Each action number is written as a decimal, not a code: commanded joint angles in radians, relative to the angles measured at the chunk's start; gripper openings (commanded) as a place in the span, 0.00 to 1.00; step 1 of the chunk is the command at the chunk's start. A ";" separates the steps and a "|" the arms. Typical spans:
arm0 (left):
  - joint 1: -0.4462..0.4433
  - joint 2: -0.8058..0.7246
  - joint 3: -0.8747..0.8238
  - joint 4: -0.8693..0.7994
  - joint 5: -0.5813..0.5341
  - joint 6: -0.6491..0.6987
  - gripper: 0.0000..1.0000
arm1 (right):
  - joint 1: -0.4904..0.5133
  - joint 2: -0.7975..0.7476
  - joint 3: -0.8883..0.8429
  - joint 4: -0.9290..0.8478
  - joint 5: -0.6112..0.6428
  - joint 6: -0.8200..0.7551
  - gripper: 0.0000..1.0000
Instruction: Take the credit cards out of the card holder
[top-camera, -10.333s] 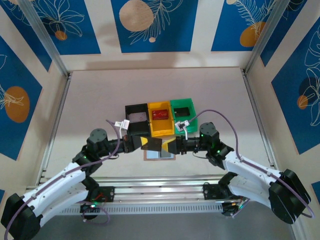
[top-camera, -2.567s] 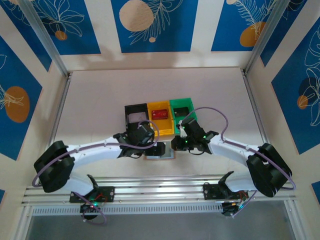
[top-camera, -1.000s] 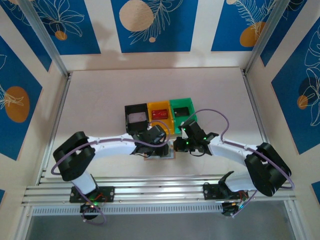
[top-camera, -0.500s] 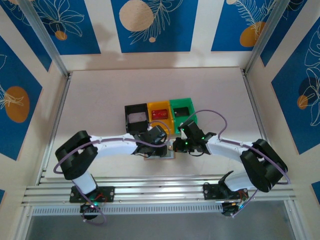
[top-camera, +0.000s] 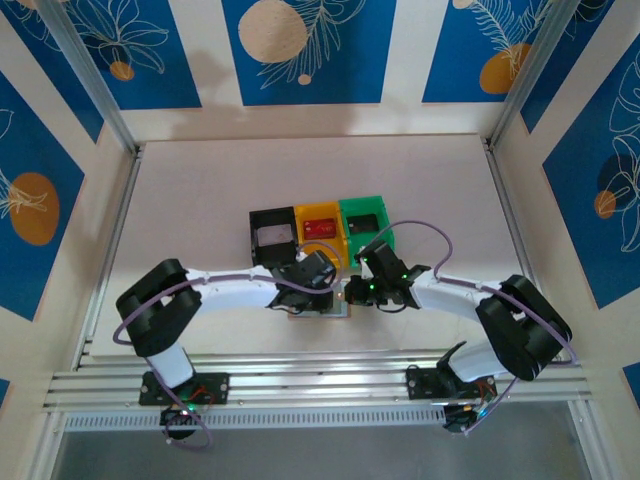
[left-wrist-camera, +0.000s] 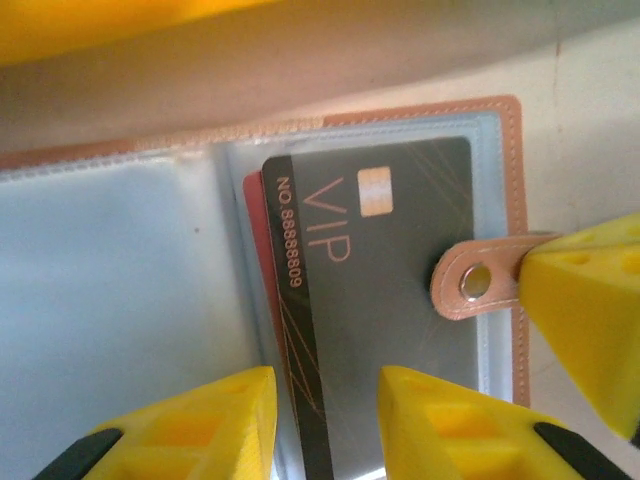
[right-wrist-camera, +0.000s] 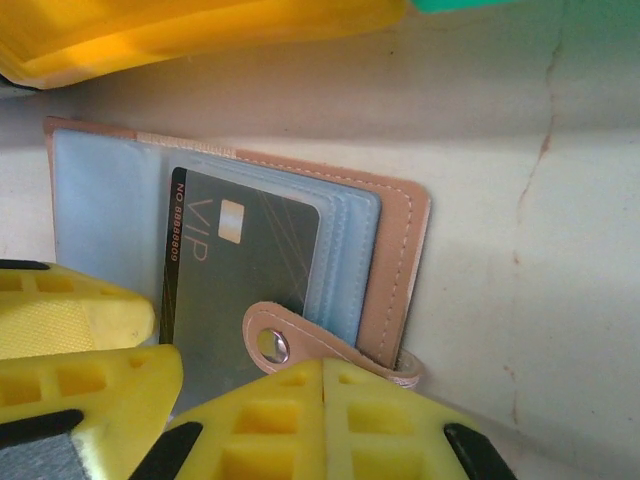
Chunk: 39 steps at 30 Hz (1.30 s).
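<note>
The tan card holder lies open on the table in front of the bins, its pale pockets facing up. A dark grey VIP credit card sits in the right pocket. The edge of a dark red card peeks out from behind its left side. My left gripper hangs open low over the holder, its fingers straddling the dark card's left edge. My right gripper is shut, its tips pressing down on the strap of the snap tab at the holder's right edge. From above, both grippers cover most of the holder.
A black bin, a yellow bin and a green bin stand in a row just behind the holder. A red card lies in the yellow bin. Both arms meet over the holder near the table's front rail.
My left gripper's jaws have opened over the dark card's edge and the left arm has shifted slightly right. The right gripper has closed on the snap tab's strap.
</note>
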 joint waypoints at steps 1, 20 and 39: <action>-0.007 0.015 0.029 -0.012 -0.033 0.009 0.32 | 0.002 0.017 -0.011 0.006 -0.013 0.012 0.05; -0.007 0.029 0.048 -0.064 -0.074 0.044 0.32 | 0.010 0.067 -0.015 0.023 0.000 0.009 0.04; -0.009 0.069 0.074 -0.060 -0.094 0.051 0.32 | 0.012 0.098 -0.010 0.032 -0.011 0.011 0.04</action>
